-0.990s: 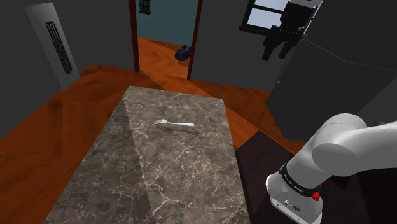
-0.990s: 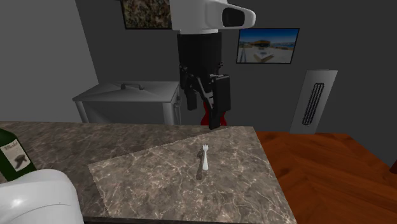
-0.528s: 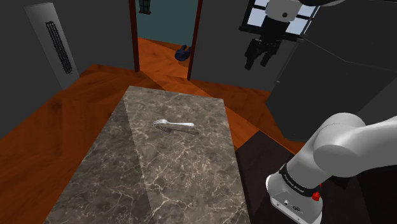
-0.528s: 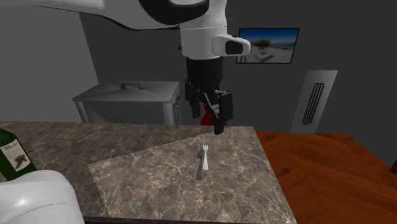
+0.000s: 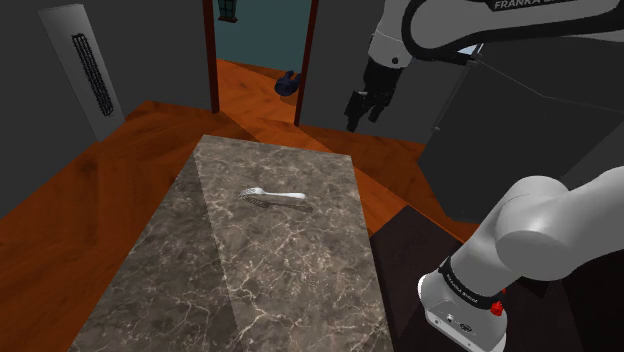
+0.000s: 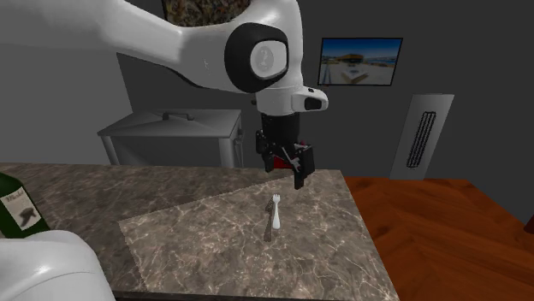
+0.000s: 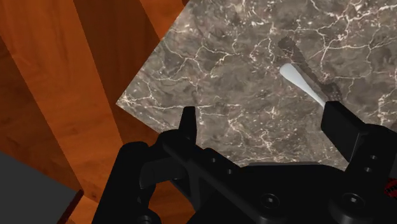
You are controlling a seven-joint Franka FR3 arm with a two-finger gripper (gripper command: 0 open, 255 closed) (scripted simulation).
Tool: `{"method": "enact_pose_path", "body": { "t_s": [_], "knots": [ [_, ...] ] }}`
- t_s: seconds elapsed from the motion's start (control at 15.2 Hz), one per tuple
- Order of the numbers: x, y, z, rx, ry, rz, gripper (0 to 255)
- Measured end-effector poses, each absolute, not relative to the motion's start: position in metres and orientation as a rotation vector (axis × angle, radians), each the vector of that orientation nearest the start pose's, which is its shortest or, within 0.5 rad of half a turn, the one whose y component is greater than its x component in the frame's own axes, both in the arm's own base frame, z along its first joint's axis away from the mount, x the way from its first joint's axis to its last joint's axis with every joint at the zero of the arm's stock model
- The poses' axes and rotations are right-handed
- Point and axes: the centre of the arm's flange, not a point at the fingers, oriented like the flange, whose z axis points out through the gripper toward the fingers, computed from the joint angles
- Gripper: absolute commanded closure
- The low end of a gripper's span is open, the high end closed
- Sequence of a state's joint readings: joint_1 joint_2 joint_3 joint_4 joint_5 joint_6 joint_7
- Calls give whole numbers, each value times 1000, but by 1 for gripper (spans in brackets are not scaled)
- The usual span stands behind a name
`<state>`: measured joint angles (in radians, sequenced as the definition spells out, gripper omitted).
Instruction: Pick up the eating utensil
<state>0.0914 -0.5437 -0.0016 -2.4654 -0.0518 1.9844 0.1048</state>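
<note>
hand (image 6: 283, 172): fingers spread, empty | aloft, well apart from fork (image 6: 272, 217) | fork: flat on dark marble counter (image 5: 280, 290)

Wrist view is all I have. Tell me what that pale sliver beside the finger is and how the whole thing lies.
Observer: It is the handle of a fork. The second exterior view shows its full length lying flat on the marble table, tines pointing at the far edge.
Operator: Give me the gripper's height.
Observer: The gripper hangs in the air above the table, well higher than the fork and touching nothing.
Operator: Report anything else on that table.
Observer: A dark green bottle stands at the second exterior view's left edge, well away from the fork.
</note>
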Motion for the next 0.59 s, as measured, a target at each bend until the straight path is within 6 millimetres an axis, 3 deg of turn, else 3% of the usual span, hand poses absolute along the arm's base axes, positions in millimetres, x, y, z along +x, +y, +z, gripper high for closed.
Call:
{"method": "enact_pose_path", "body": {
  "t_s": [0.59],
  "knots": [
    [447,92,405,-3180,-259,-146,0]
  ]
}}
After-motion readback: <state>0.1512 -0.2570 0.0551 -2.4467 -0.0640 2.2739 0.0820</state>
